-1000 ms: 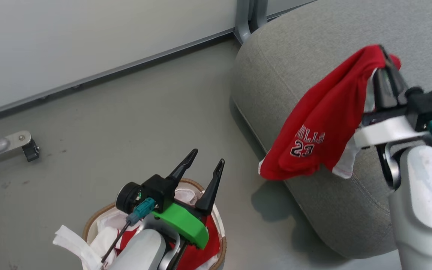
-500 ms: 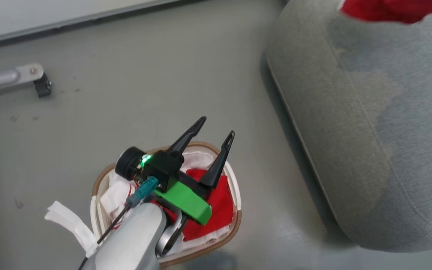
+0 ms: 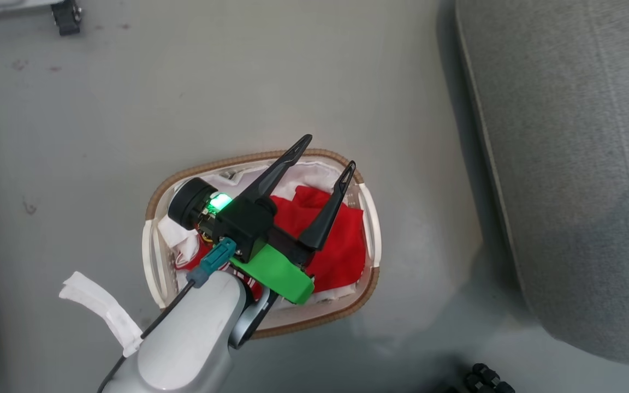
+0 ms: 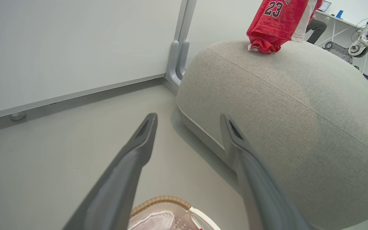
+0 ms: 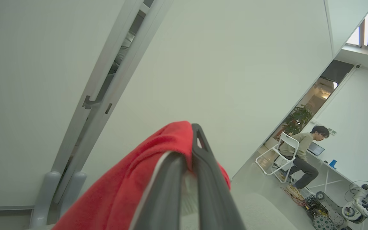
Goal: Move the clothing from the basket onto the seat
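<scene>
Right fingers (image 5: 209, 191), tapered, pinch soft red clothing (image 5: 123, 185).

The left gripper (image 3: 329, 153) is hovering with its fingers spread apart. The right gripper (image 5: 186, 143) is pinching red clothing (image 5: 123, 182) between its fingers.

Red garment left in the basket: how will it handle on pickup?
Probably floppy: the red garment lies crumpled, and the jersey in the right gripper hangs limp. Likely light: a two-finger pinch holds that one. The white liner beside it may snag.
</scene>
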Motion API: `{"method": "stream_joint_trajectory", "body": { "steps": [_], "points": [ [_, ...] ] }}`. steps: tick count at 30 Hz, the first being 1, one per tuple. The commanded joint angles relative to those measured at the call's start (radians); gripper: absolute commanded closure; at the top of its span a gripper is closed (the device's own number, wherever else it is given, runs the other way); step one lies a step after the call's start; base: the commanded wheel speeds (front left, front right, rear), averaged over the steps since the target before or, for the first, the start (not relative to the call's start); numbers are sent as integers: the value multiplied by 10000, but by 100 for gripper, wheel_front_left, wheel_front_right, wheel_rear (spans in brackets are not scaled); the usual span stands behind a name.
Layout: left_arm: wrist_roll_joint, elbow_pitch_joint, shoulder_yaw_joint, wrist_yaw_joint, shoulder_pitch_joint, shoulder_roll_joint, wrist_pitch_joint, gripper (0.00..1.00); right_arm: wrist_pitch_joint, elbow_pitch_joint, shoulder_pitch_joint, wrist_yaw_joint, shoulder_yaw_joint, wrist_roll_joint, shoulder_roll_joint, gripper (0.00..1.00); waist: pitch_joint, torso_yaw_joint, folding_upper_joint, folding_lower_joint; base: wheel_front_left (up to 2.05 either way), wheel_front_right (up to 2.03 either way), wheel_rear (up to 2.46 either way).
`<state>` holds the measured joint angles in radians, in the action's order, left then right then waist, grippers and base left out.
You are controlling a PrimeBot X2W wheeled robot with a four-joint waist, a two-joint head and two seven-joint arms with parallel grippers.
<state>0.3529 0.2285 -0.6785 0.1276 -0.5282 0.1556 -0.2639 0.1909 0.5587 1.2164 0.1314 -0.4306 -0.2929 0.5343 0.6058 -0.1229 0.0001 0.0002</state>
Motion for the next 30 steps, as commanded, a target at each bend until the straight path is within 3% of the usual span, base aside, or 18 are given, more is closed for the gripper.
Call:
{"method": "stream_joint_trajectory", "body": {
  "steps": [1, 12, 15, 16, 17, 30],
  "points": [
    [-83, 10, -1, 45, -198, 5, -9, 0, 146, 309, -254, -14, -367, -155, -130, 100, 545, 406, -1, -2, 0, 0, 0],
    [-21, 78, 200, 39, -31, 216, -9, 0, 668, 2363, -1768, -14, -2530, -1380, -1244, 98, 661, 219, -1, -2, 0, 0, 0],
    [-27, 134, 287, 34, 58, 294, -9, 0, 721, 2688, -1992, -14, -2736, -1649, -1511, 75, 594, 57, -1, -2, 0, 0, 0],
    [-16, 152, 309, 34, 67, 298, -9, 0, 742, 2749, -2062, -14, -2732, -1702, -1594, 56, 568, 21, -1, -2, 0, 0, 0],
    [9, 170, 341, 35, 78, 297, -9, 0, 737, 2801, -2138, -14, -2699, -1773, -1709, 3, 525, -29, -1, -2, 0, 0, 0],
    [246, 240, 935, 42, 543, -23, -9, 0, 755, 1468, -4456, -14, -1990, -439, -2798, 0, -940, -242, -1, -2, 0, 0, 0]
  ]
}}
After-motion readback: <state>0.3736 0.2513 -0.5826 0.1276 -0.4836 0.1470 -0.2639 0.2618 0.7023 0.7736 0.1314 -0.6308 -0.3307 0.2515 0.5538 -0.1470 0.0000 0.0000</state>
